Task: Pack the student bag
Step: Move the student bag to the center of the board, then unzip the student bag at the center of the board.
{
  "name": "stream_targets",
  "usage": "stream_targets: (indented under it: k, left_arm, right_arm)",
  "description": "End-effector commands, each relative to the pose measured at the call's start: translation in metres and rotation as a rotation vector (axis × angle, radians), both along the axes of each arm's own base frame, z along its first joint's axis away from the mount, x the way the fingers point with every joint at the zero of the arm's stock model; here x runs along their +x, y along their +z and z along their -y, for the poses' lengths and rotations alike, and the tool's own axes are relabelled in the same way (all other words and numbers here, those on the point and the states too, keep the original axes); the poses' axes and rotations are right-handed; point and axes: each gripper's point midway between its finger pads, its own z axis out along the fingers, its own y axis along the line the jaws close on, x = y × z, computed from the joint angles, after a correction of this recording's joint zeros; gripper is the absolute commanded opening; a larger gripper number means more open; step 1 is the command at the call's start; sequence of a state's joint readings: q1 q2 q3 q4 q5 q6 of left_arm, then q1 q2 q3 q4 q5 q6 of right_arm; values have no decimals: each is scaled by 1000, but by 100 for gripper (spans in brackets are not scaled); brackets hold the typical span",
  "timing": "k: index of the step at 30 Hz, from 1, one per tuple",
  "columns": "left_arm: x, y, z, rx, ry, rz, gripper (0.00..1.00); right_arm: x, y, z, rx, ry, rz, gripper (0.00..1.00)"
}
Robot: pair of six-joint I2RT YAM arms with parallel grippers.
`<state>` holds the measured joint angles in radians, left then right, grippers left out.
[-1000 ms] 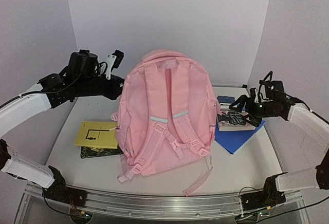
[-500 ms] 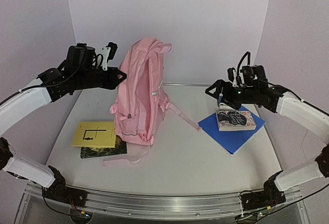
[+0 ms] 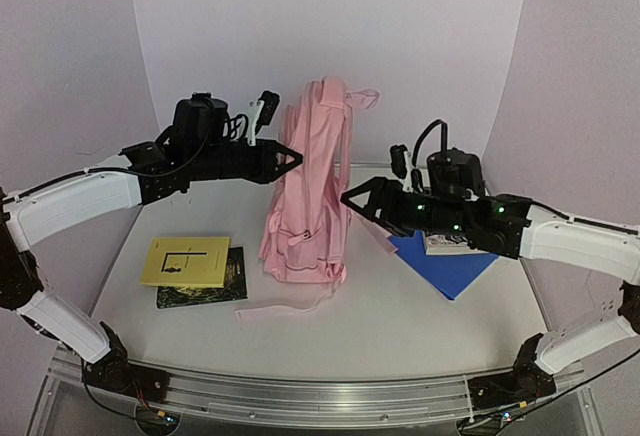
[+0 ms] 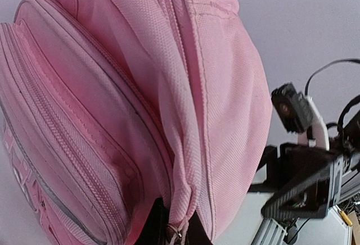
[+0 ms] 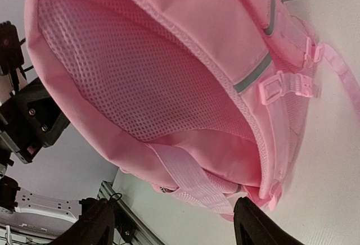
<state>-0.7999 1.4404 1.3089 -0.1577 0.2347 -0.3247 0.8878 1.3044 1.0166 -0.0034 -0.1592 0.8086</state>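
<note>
Left end effector (image 3: 293, 159), clamped on the student bag (image 3: 312, 206), has turned it edge-on at the counter's (image 3: 400, 316) centre, while the empty, part-open right end effector (image 3: 352, 199) has swung in from 3 o'clock, likely to spread it open.

Both arms have long white shells, with black joints between them. The left arm (image 3: 75, 206) has a black, boxy wrist part with a round black motor (image 3: 200, 116) on top and a small white bracket (image 3: 262, 116) for a camera. The left gripper (image 3: 293, 159) is black and narrows to a point. The right arm (image 3: 590, 246) has the same black wrist part, with small green lights (image 3: 497, 209) on it and a black cable (image 3: 428, 136) that makes a loop. The right gripper (image 3: 350, 199) has black, wedge-shaped fingers (image 5: 98, 225). The black bases (image 3: 110, 366) are fixed on a silver rail (image 3: 300, 396).
</note>
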Motion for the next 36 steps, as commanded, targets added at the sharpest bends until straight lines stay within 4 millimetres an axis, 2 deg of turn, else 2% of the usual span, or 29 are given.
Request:
stream_targets:
  k: [1, 3, 7, 10, 13, 15, 17, 18, 21, 23, 26, 29, 33, 36]
  left_arm:
    - [0, 57, 10, -194, -5, 96, 0]
    - [1, 57, 10, -196, 2, 92, 0]
    - [0, 53, 10, -184, -2, 83, 0]
    - [0, 48, 10, -162, -1, 77, 0]
    - [0, 38, 8, -128, 2, 60, 3]
    - [-1, 34, 6, -108, 5, 52, 13]
    - [-2, 29, 3, -79, 13, 48, 33]
    - [-2, 25, 0, -54, 21, 43, 39]
    - [-4, 8, -13, 32, 57, 21, 53]
    - [-8, -7, -22, 89, 70, -14, 57]
    - [-20, -32, -38, 150, 89, -103, 60]
    - [-42, -54, -49, 163, 71, -202, 62]
    - [-73, -77, -57, 148, 41, -357, 66]
    - [-94, -89, -53, 116, 5, -459, 68]
  right_arm:
    - [-2, -4, -28, 56, -75, -44, 64]
    - [-6, -17, -38, 39, -77, -72, 60]
    - [-15, -39, -57, 9, -55, -119, 58]
    - [-17, -43, -70, 9, -37, -125, 55]
    - [-19, -38, -82, 33, -17, -122, 53]
    - [-19, -37, -90, 47, -4, -123, 50]
    - [-19, -39, -95, 50, -12, -129, 46]
    - [-18, -41, -95, 50, -21, -136, 43]
    - [-10, -43, -88, 50, -90, -128, 38]
    - [-5, -42, -82, 47, -129, -112, 35]
    - [-1, -38, -77, 49, -160, -93, 31]
    - [0, -36, -77, 46, -159, -84, 31]
    - [0, -38, -75, 28, -160, -67, 31]
    - [2, -39, -74, 8, -159, -46, 34]
